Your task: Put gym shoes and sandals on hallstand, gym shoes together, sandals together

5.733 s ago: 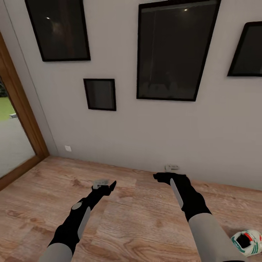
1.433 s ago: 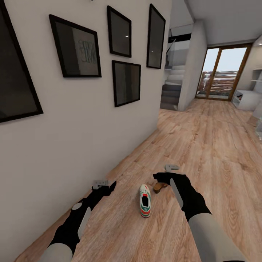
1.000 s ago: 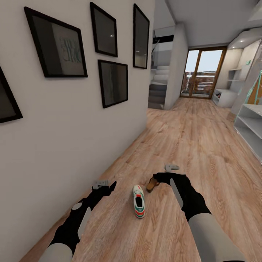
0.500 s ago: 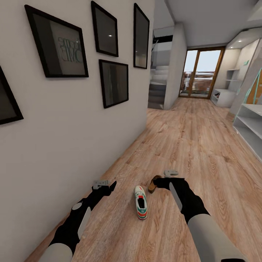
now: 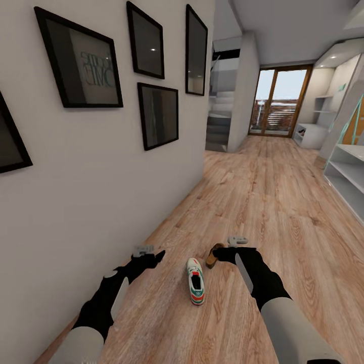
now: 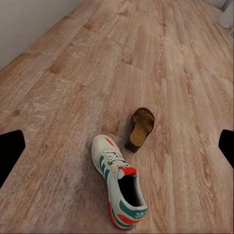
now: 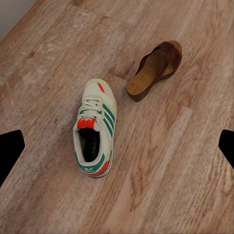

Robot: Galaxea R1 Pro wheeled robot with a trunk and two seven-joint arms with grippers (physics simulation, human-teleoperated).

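Observation:
One gym shoe [image 5: 195, 286], white with green stripes and a red-orange heel, lies on the corridor floor [image 5: 273, 202] between my two arms. It also shows in the wrist views [image 6: 119, 187] [image 7: 94, 129]. A brown sandal [image 5: 214, 255] lies just beyond it, toe pointing away [image 6: 140, 129] [image 7: 156, 70]. My left gripper [image 5: 157, 255] hovers open to the shoe's left. My right gripper [image 5: 219, 257] is open, high above the floor. Each wrist view has dark fingertips [image 6: 9, 152] [image 7: 9, 148] wide apart at its edges. The pale hallstand [image 5: 309, 135] stands far down the corridor on the right.
A white wall with several black-framed pictures [image 5: 157, 115] runs along the left, close to my left arm. White open shelving [image 5: 348, 174] stands at the right edge. Stairs [image 5: 220, 126] and a glazed door [image 5: 277, 107] close the corridor's far end.
The camera swung from the picture wall to look down the corridor, then settled. In the last half second my left arm shifted slightly up and right; shoe and sandal stayed put.

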